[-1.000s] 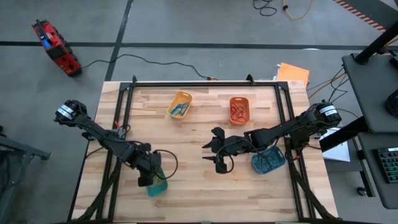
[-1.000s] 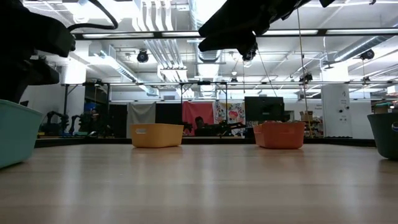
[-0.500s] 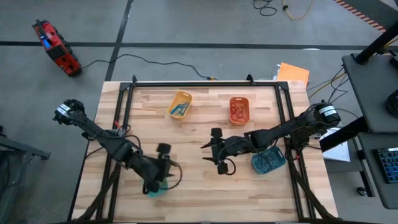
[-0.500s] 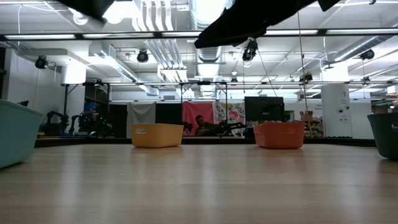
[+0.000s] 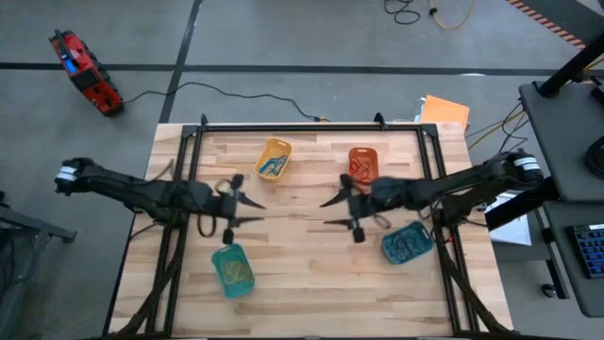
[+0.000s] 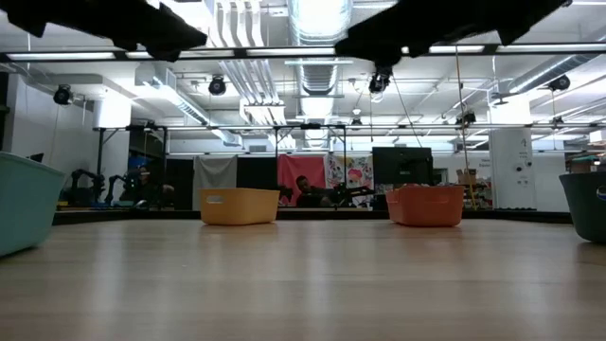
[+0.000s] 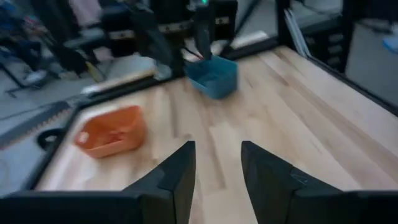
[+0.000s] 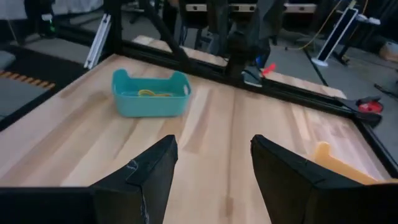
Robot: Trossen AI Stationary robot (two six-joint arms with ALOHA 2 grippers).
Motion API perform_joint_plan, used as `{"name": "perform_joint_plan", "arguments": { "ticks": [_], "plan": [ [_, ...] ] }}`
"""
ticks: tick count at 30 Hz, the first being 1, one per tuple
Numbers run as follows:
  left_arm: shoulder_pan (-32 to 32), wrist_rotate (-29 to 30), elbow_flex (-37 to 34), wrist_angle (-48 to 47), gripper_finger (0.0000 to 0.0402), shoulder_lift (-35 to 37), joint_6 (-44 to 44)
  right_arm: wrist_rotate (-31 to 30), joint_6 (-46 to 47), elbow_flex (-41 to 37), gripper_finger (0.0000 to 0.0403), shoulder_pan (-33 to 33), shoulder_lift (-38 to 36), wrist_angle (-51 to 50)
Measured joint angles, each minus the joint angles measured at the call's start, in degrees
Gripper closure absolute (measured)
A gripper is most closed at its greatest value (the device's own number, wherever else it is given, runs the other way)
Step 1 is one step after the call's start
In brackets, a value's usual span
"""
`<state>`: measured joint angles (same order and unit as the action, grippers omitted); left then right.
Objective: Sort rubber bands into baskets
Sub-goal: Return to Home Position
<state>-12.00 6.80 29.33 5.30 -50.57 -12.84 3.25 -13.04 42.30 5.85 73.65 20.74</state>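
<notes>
My left gripper is open and empty above the table's middle left, fingers pointing toward the right edge. My right gripper is open and empty above the middle, fingers pointing toward the left edge. Four baskets stand on the table: yellow holding blue bands, orange holding red bands, teal-green holding yellow bands, and blue-teal holding thin bands. I see no loose rubber bands on the table.
A black frame runs along the table's far edge and down both sides. The bare wooden top lies between the baskets. In the low view the yellow and orange baskets stand far off.
My left gripper has risen from over the teal-green basket, gone toward the far edge and turned level, pointing toward the right edge. My right gripper has gone a little toward the far edge. The baskets have not moved.
</notes>
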Motion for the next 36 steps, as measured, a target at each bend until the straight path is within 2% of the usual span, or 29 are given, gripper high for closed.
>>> {"name": "perform_joint_plan", "arguments": {
  "ticks": [3, 10, 14, 17, 21, 30, 33, 36],
  "plan": [
    [2.9, -0.3, -3.9, 0.6, 0.0292, 8.1, 0.0, 2.6, 0.2, -4.4, 0.0202, -2.9, -5.5, 1.9],
    [4.7, 0.0, -10.4, -2.3, 0.0294, 25.2, -1.4, 3.0, 3.0, -17.2, 0.0202, -8.6, -18.0, 10.3],
    [4.7, 0.6, -11.1, -8.5, 0.0294, 35.1, -0.1, 4.4, 5.4, -22.0, 0.0202, -9.8, -25.0, 10.6],
    [4.7, 3.7, -11.2, -14.4, 0.0294, 42.1, -0.1, 7.0, 5.8, -25.4, 0.0202, -10.1, -30.9, 10.3],
    [4.7, 5.7, -14.8, -13.3, 0.0294, 50.3, 0.0, 7.6, 6.5, -29.8, 0.0202, -10.3, -38.5, 10.5],
    [5.2, 7.7, -27.4, 0.8, 0.0294, 49.8, -0.2, 8.8, 8.0, -41.6, 0.0202, -10.8, -52.3, 17.8],
    [5.4, 10.7, -28.5, 0.0, 0.0294, 50.2, 0.6, 8.4, 7.4, -41.4, 0.0202, -11.0, -57.1, 13.4],
    [5.4, 16.9, -28.5, -0.5, 0.0294, 49.8, 3.0, 6.2, 5.5, -41.5, 0.0202, -11.2, -61.1, 10.6]
  ]
}}
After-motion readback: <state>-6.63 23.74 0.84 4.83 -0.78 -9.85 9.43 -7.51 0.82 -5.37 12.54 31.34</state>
